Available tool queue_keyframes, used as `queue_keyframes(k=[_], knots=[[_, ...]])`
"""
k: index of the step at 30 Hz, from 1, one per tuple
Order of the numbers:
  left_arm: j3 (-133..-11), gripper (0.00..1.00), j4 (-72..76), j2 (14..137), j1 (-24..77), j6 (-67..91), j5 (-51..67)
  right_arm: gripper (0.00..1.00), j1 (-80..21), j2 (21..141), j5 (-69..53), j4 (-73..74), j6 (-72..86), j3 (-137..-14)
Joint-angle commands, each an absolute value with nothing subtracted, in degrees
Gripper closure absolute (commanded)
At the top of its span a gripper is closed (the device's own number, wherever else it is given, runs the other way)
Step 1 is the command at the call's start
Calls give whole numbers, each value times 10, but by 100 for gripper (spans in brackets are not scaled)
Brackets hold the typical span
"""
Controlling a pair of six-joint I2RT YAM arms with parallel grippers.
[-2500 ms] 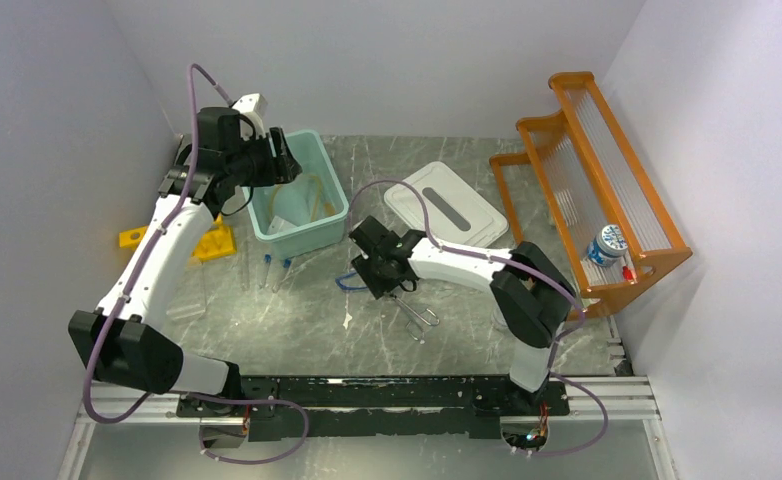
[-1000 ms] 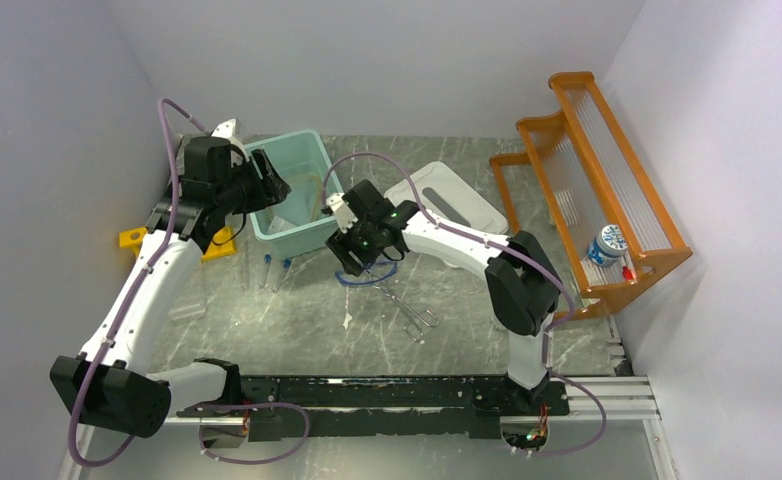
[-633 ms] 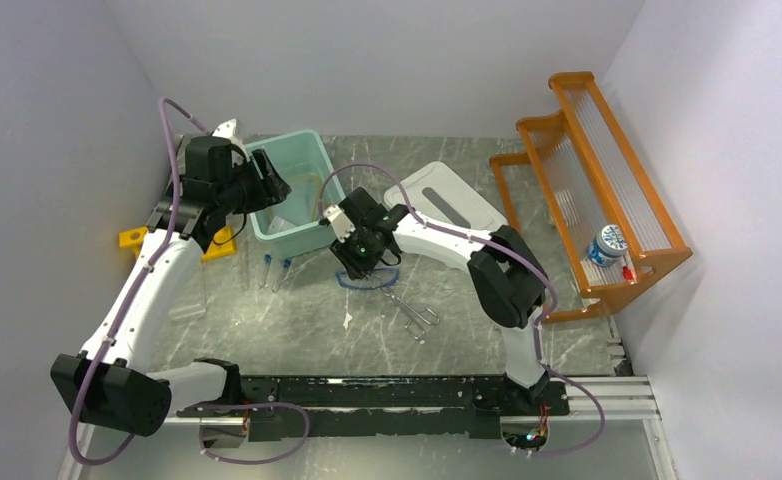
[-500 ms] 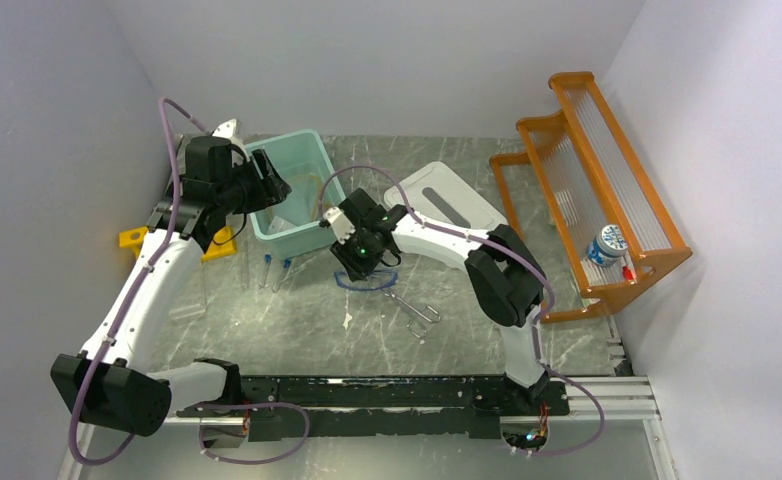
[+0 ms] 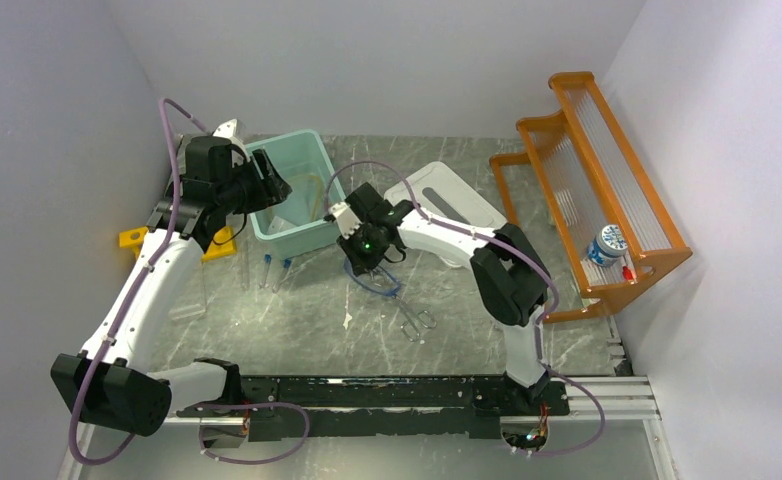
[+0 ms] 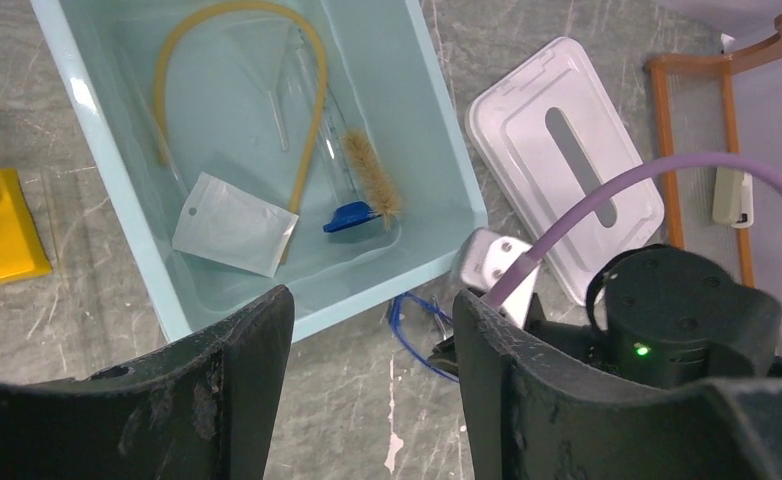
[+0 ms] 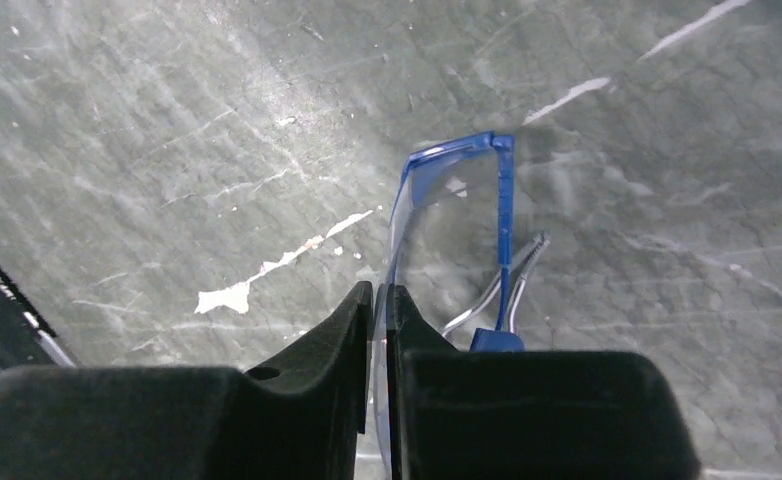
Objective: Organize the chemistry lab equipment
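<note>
blue-framed safety glasses pinched by right tool.

Right gripper fingers pinch blue-framed safety glasses; silver metal forceps tips beside them on grey marbled tabletop.

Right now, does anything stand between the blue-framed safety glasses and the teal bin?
Only the near wall of the teal bin. The right gripper holds the blue-framed safety glasses beside it; the open left gripper hangs above the bin.

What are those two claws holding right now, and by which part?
The right claw pinches the blue-framed safety glasses by the clear lens. The left claw is open, holding nothing.
</note>
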State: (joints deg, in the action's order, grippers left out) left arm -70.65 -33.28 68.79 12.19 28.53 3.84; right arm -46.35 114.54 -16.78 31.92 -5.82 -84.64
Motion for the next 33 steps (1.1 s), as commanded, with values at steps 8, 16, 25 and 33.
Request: queue_keyframes(k=[8,16,25,33], knots=[[-679,33,-255,686,118,327,180,91,-369,1016,-303,291,40,-836],[-579,30,10,691,119,465,400,91,-291,948,-373,120,260,-837],[-523,29,250,735,161,615,439,91,-275,988,-436,-150,592,-850],[-503,41,416,760,162,714,437,91,-273,1024,-485,-266,713,-851]])
